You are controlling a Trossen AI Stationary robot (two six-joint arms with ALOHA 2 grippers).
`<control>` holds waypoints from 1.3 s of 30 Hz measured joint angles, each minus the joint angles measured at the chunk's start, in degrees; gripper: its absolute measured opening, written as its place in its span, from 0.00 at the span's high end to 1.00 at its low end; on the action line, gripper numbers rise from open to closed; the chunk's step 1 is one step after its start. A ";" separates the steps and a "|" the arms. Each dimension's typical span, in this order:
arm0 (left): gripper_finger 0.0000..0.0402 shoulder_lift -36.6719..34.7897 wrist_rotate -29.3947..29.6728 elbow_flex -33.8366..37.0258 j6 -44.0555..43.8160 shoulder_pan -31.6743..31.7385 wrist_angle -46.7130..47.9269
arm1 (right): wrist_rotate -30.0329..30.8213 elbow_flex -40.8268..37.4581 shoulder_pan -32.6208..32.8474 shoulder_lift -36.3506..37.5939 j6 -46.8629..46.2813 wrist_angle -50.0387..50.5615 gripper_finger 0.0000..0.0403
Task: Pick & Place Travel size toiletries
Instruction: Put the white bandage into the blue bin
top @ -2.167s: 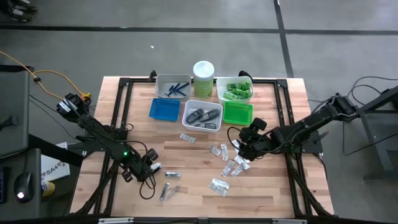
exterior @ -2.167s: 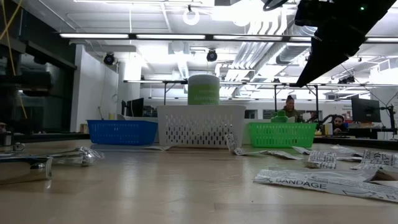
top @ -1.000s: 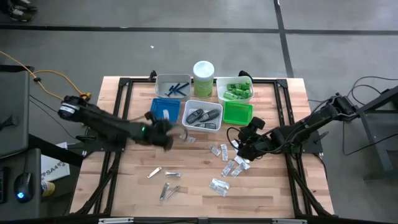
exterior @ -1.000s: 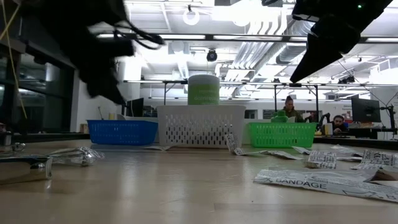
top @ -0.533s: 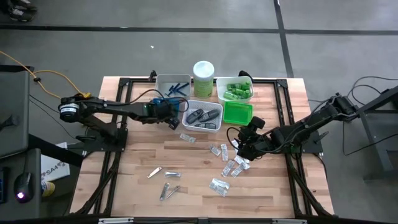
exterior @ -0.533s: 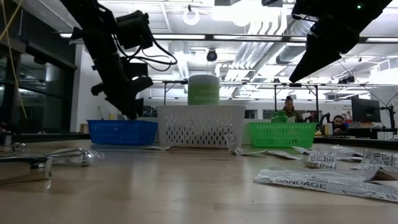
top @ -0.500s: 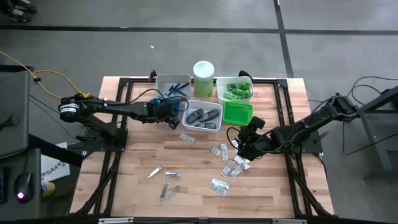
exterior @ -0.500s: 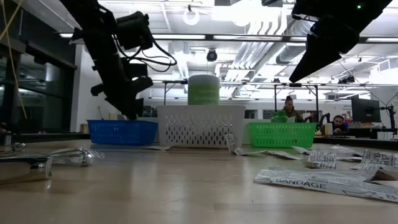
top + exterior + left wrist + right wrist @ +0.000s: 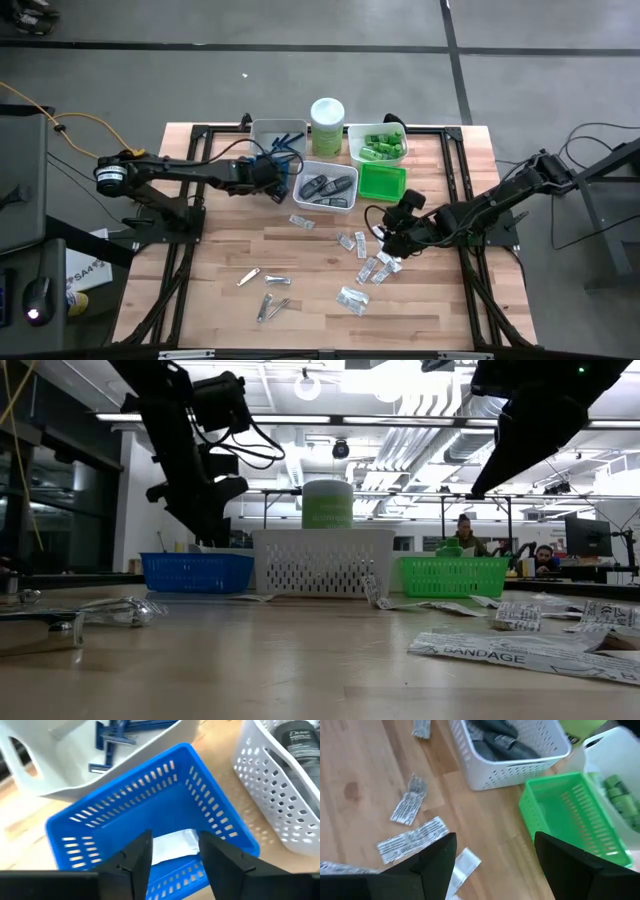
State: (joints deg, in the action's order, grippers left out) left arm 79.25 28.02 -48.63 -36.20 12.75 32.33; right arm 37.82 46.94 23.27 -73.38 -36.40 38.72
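My left gripper [image 9: 272, 180] hangs over the blue basket [image 9: 210, 805], fingers apart. A pale, silvery-white packet [image 9: 172, 845] lies on the basket's floor below the gap between them, and no finger touches it. My right gripper [image 9: 385, 237] hangs open over the clear packets [image 9: 365, 262] that lie flat on the table at mid right. Silver clippers [image 9: 272, 303] lie flat near the front left. In the right wrist view, packets [image 9: 412, 840] lie on the wood ahead of the wide-set fingers [image 9: 437, 857].
Along the far edge stand a grey tray with blue razors [image 9: 278, 140], a pale-green canister [image 9: 327, 120] and a white tray of green tubes [image 9: 377, 145]. In front of them are a white basket with dark cases [image 9: 325, 187] and a green basket [image 9: 382, 182].
My left gripper has swung from the table's left middle toward the far edge and a little right. It has rolled at the wrist and now hangs over the blue basket. My right gripper has kept still.
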 joint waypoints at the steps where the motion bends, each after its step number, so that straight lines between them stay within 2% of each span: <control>1: 0.58 -0.01 0.56 -0.60 0.20 0.00 1.27 | -0.92 0.00 -0.02 0.00 -0.02 0.00 0.35; 6: 0.57 -1.16 4.57 -2.06 0.01 -2.47 6.07 | -5.74 -0.81 -0.02 0.02 -0.07 0.10 0.35; 13: 0.56 -4.93 8.81 -2.09 -5.66 -10.52 11.68 | -13.81 -5.07 -0.02 0.02 -2.62 2.61 0.35; 18: 0.56 -7.31 10.09 -2.11 -9.38 -16.12 12.85 | -20.61 -6.59 -0.02 0.02 5.68 2.52 0.35; 25: 0.56 -7.97 13.90 -2.09 -14.15 -22.73 12.83 | -24.14 -8.84 -2.06 0.02 12.90 -0.43 0.35; 30: 0.56 -7.97 15.28 -2.09 -16.67 -24.97 12.79 | -27.42 -12.18 -5.60 -0.50 17.71 -7.43 0.35; 35: 0.56 -7.97 15.40 -2.09 -17.20 -25.67 12.82 | -28.13 -13.48 -8.80 -2.10 21.88 -8.89 0.37; 39: 0.56 -7.97 15.20 -2.09 -17.52 -25.64 12.79 | -33.01 -13.47 -10.99 -3.50 24.76 -10.40 0.42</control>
State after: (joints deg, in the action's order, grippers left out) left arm 71.29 43.22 -50.72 -53.73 -12.88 45.12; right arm 4.81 33.46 12.28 -76.89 -11.64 28.32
